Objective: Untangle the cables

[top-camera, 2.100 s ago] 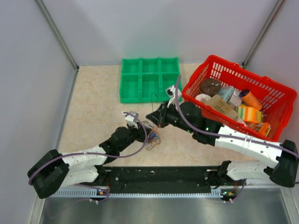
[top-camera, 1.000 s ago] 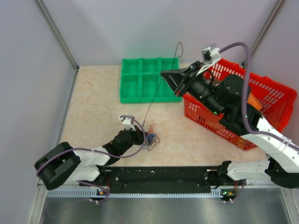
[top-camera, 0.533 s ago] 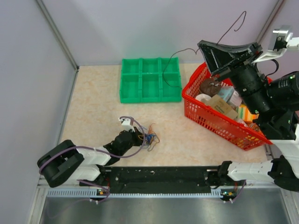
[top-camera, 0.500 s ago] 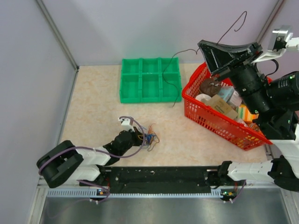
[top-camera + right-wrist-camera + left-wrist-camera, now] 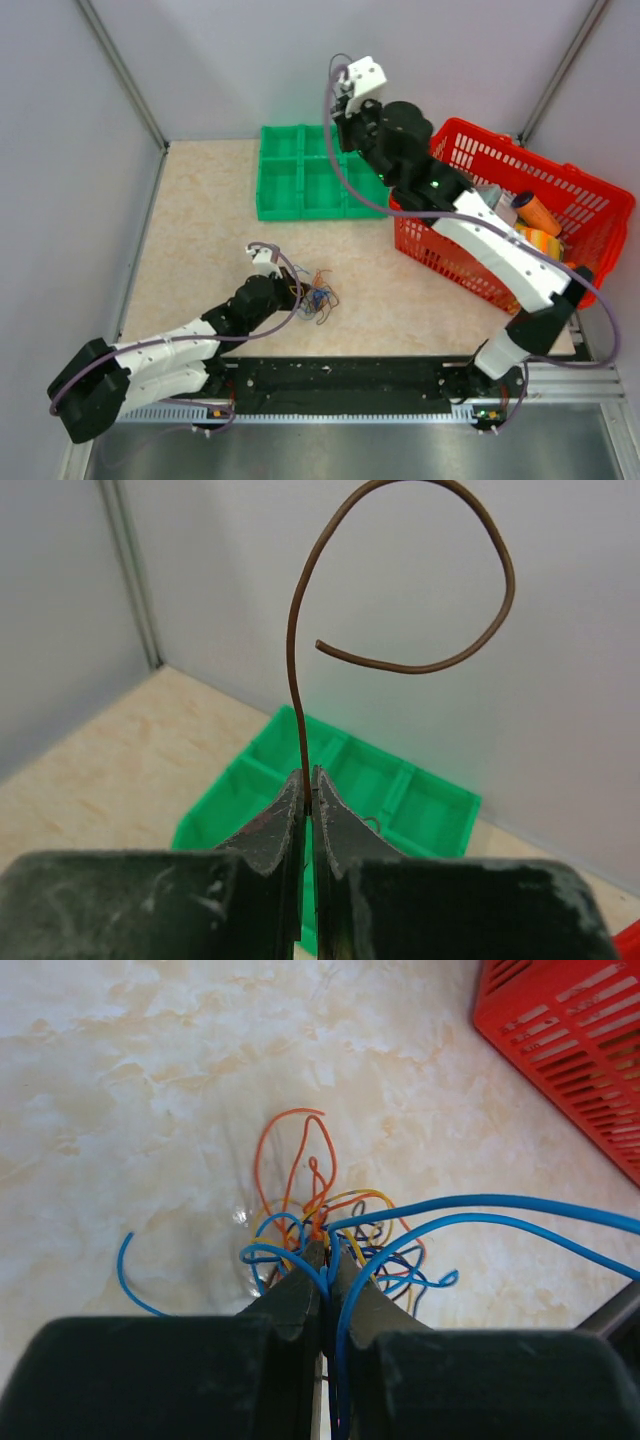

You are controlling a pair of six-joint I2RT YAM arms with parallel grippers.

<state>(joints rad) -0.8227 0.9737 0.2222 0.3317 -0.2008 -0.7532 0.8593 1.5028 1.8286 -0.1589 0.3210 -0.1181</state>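
The cables (image 5: 318,298) lie as a small tangle of blue, orange, yellow and dark strands on the beige table, left of centre. My left gripper (image 5: 325,1250) is low at the tangle's near edge. It is shut on blue strands of the cables (image 5: 335,1200), which run back between the fingers. My right gripper (image 5: 309,775) is raised above the green tray (image 5: 400,790) and shut on a single brown cable (image 5: 290,630), which curls upward in a loop. From above, the right gripper (image 5: 345,128) hangs over the tray's right side; the brown strand shows as a thin loop beside it.
A green tray (image 5: 320,170) with six compartments stands at the back of the table. A red basket (image 5: 480,150) full of packages sits at the right, its corner also in the left wrist view (image 5: 570,1050). Grey walls enclose the table.
My right arm has swung left from high above the basket to over the green tray, keeping the brown strand. The left gripper stays shut at the tangle, its arm slightly shifted.
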